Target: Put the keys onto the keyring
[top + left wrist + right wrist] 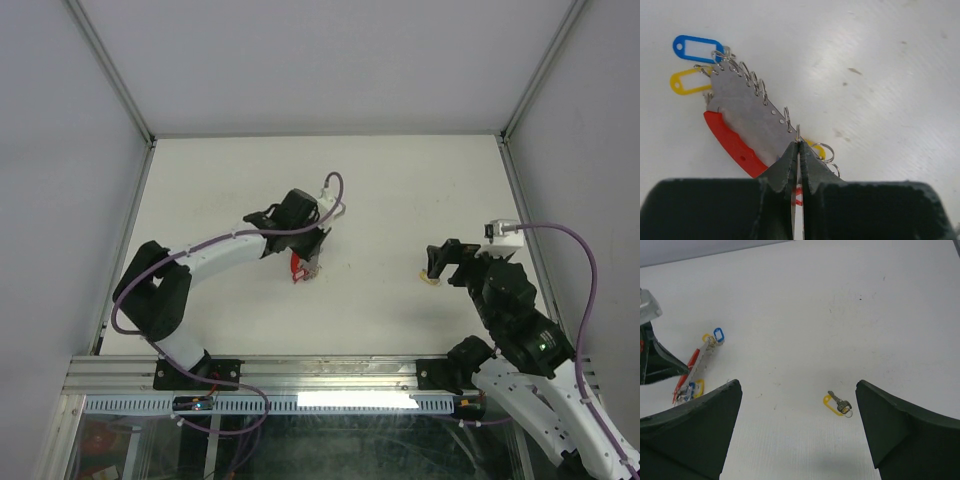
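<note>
The keyring (742, 112), a red arc with a flat grey bar, is held above the white table with several small wire rings along its edge. A blue tag (695, 48) and a yellow tag (687, 81) hang at its far end. My left gripper (799, 144) is shut on the near edge of the grey bar; in the top view the left gripper (308, 258) stands over the keyring (297, 268). A loose key with a yellow tag (837, 404) lies between the open fingers of my right gripper (797, 385), nearer the right finger and below it. The same key (430, 279) shows in the top view beside the right gripper (440, 262).
The keyring (692, 365) and the left gripper's fingers (655, 362) show at the far left of the right wrist view. Grey walls with metal posts enclose the white table (400, 190) at the back and sides. A metal rail (300, 375) runs along the near edge.
</note>
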Controlling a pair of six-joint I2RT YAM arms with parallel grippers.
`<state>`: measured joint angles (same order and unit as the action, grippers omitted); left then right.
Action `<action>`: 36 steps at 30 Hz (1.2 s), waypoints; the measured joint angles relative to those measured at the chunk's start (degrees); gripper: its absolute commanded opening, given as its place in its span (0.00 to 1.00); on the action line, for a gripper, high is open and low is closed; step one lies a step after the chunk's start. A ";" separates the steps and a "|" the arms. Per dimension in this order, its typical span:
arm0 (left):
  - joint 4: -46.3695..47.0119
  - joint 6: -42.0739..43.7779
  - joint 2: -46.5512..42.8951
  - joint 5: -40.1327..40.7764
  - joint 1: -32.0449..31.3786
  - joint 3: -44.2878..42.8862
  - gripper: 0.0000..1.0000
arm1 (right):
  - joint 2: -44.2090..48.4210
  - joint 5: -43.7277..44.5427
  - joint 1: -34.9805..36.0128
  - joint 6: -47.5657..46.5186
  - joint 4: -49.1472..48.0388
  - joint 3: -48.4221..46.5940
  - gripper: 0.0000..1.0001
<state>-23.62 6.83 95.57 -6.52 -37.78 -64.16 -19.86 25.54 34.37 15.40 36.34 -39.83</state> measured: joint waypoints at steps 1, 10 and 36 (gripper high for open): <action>0.63 -0.15 -1.03 0.20 -2.25 0.98 0.00 | 0.20 0.50 0.00 0.02 0.00 0.00 1.00; 4.90 -2.23 -7.32 2.01 -19.80 6.19 0.00 | 2.47 4.72 0.00 0.15 0.04 0.00 1.00; 8.79 -10.69 -9.35 5.11 -31.19 11.80 0.51 | 3.52 2.47 0.00 -0.55 1.49 -0.52 1.00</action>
<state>-14.83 -3.86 86.21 -1.41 -68.97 -52.36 -16.34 28.01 34.37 14.85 37.82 -40.36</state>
